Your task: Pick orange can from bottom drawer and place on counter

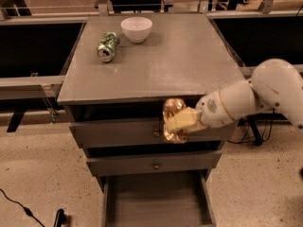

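Observation:
My gripper [180,122] is shut on the orange can [172,120], a shiny copper-orange can held upright in front of the top drawer, just below the counter's front edge. The white arm reaches in from the right. The bottom drawer [156,202] is pulled open below, its grey floor bare. The counter [161,65] is the flat grey top of the cabinet, above and behind the can.
A green-and-white can [107,46] lies on its side at the counter's back left. A white bowl [137,29] stands beside it at the back. The two upper drawers with brass knobs [155,165] are shut. A black cable [19,207] lies on the floor at left.

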Motion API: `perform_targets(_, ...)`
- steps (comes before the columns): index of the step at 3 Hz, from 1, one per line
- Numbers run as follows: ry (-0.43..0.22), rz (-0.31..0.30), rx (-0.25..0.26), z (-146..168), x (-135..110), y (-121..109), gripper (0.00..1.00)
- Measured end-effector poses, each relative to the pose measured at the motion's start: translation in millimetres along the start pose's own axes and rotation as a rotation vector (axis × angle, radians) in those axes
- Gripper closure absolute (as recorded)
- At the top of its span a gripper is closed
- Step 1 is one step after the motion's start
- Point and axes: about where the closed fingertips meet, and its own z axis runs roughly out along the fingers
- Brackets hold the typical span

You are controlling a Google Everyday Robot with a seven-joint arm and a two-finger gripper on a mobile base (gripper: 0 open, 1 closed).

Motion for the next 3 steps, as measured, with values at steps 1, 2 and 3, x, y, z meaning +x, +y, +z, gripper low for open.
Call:
perform_targets(1, 0.075, -0.024, 0.085, -24.6, 55.5, -13.2, 1.00)
perform_targets(2, 0.158, 0.016, 0.119, -45.7, 96.3, -4.2, 1.00)
perform_targets(3, 0.215, 0.083, 0.054, -51.6, 127.1, 6.8, 1.00)
